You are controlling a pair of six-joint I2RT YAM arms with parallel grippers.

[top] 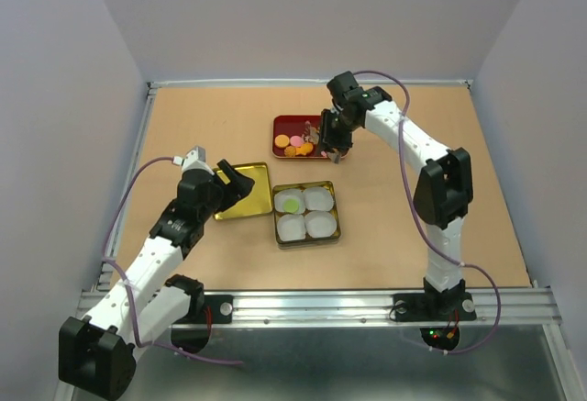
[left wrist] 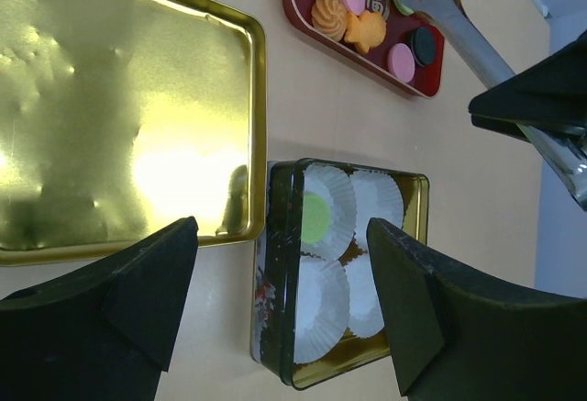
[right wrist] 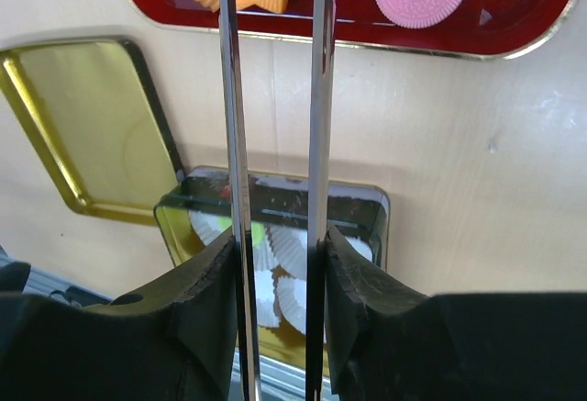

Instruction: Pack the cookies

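So the cookies point(left wrist: 400, 61), small flat discs, mostly sit in the shallow red rectangular tray point(top: 289, 124) on the far side of the square gold tin point(left wrist: 275, 263). From my left wrist I count seven there: two pink, one dark, one green half hidden under the tongs, and three orange-tan ones, one of them fish-shaped. An eighth, a green cookie point(left wrist: 315, 218), already lies inside the tin.

The tin holds four white pleated paper cups point(left wrist: 321, 305). One has that green cookie in it, and the other three look bare. One cup per cookie, I'd guess, so nothing slides around.

My right gripper point(right wrist: 275, 263) is clenched around one pair of long silver metal tongs point(right wrist: 319, 98), tips down over the tray. Makes sense, since my pads are too fat for discs that thin. Can't tell whether the tips have anything pinched.

The tin's one flat gold lid point(left wrist: 119, 107) lies just left of the tin, touching or nearly, which keeps the opening free. My left gripper point(left wrist: 282, 231) hangs over the gold lid, fingers spread wide, grasping nothing. It's probably there to steady the tin.
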